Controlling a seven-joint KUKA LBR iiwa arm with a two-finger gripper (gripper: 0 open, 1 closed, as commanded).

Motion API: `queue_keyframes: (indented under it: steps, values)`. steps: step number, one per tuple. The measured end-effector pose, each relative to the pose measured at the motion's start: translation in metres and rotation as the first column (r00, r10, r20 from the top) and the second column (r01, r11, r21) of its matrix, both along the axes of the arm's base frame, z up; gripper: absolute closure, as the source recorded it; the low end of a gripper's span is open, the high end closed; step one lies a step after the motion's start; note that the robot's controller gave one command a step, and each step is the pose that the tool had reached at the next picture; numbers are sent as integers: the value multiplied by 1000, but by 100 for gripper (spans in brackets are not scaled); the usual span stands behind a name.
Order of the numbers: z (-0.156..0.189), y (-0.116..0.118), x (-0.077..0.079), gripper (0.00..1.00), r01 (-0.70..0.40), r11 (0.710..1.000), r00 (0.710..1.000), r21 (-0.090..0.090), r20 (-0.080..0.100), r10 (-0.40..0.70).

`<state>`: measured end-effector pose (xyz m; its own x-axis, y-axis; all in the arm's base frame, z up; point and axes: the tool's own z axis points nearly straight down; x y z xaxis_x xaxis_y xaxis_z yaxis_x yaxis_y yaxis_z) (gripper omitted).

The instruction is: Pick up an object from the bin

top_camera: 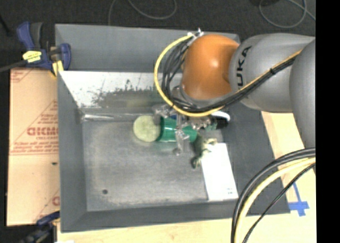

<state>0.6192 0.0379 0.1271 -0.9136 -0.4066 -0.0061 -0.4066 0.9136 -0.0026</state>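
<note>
My gripper (179, 130) hangs low near the bin's back wall, right of the middle, directly over a teal-green blocky object (168, 130). A pale green round disc (143, 129) lies just left of that object, touching it or nearly so. A small dark green piece (200, 154) lies just right of and below the gripper. Beside it, a white flat card or box (219, 170) rests against the right wall.
The arm and its orange wrist cover with looped cables reach in from the right and hide the back right part of the bin. The bin's left and front floor is bare grey metal with one small dark speck (104, 192).
</note>
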Motion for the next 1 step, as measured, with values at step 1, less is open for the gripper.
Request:
queue_keyframes:
  steps: [1]
  values:
    - [-17, -17, 1, 100, -22, 1000, 1000, 3, 1, 22]
